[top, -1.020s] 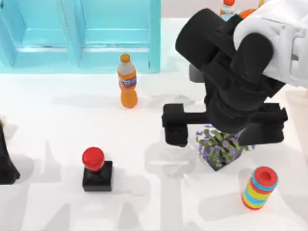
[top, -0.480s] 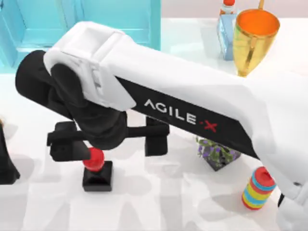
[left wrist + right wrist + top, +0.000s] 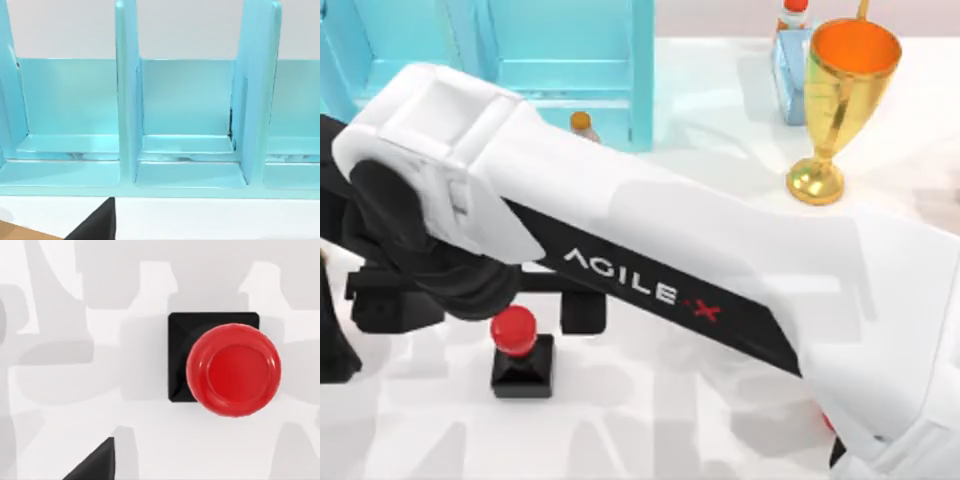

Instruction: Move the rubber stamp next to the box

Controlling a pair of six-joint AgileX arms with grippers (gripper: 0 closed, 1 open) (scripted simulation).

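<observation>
While the right arm reaches across the table, the step in hand is the approach to the rubber stamp (image 3: 521,352)

Seen from above, the stamp stands upright at about seven o'clock on the white table (image 3: 660,420), its red knob just below the right tool (image 3: 470,305), whose dark fingers look spread wide to either side and hold nothing. The right wrist view looks straight down on the knob and black base. The teal box (image 3: 560,70) lies at eleven o'clock. The left arm is parked at nine o'clock. Next, I judge: centre, lower, close on the stamp

orange bottle (image 3: 581,124) (cap aside) behind arm (image 3: 650,250)
</observation>
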